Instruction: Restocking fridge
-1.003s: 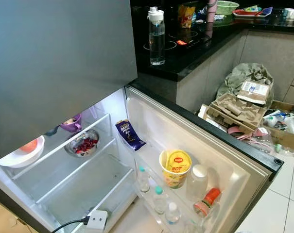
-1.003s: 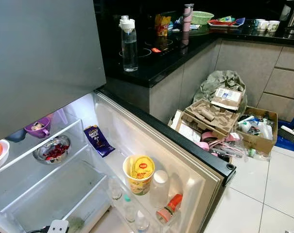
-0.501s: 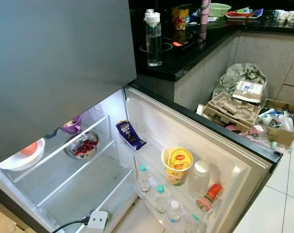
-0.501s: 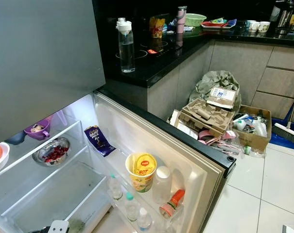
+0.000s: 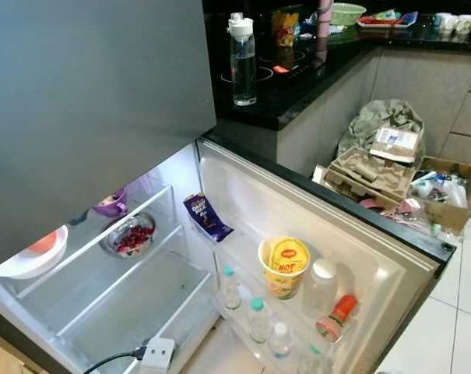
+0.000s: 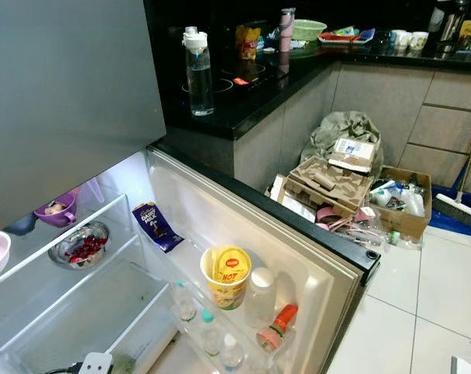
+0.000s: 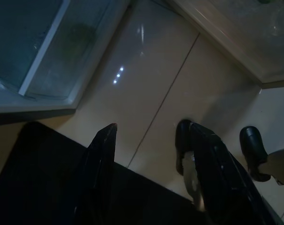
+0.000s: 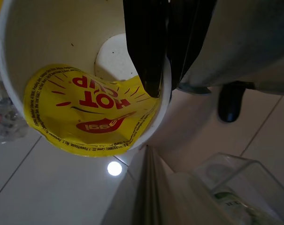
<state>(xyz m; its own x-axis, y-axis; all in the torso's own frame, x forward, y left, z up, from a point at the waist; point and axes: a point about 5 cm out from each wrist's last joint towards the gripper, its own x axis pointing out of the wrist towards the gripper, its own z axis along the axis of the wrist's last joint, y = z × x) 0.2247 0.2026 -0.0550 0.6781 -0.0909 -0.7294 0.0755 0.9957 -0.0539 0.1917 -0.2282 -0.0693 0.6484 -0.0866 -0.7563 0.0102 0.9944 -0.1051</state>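
The fridge door (image 5: pixel 313 222) stands open. Its shelf carries a yellow noodle cup (image 5: pixel 283 266), a white bottle (image 5: pixel 321 287), an orange-capped bottle (image 5: pixel 335 318) and small water bottles (image 5: pixel 256 319). A purple chocolate packet (image 5: pixel 205 217) leans higher up on the door. In the right wrist view my right gripper (image 8: pixel 163 84) is shut on the rim of a second noodle cup (image 8: pixel 52 42), one finger inside and one outside; its yellow lid (image 8: pixel 92 117) hangs peeled back. My left gripper (image 7: pixel 146 129) is open over the floor tiles beside the fridge's base.
On the fridge shelves sit a steel bowl of red fruit (image 5: pixel 128 236), a purple cup (image 5: pixel 110 204) and a white bowl (image 5: pixel 33 253). A clear water bottle (image 5: pixel 242 58) stands on the black counter. Cardboard and rubbish (image 5: pixel 375 167) are piled to the right, and a power strip (image 5: pixel 157 352) lies below.
The head view has shifted slightly, so the camera has moved. The things in the fridge and on its door stay where they were.
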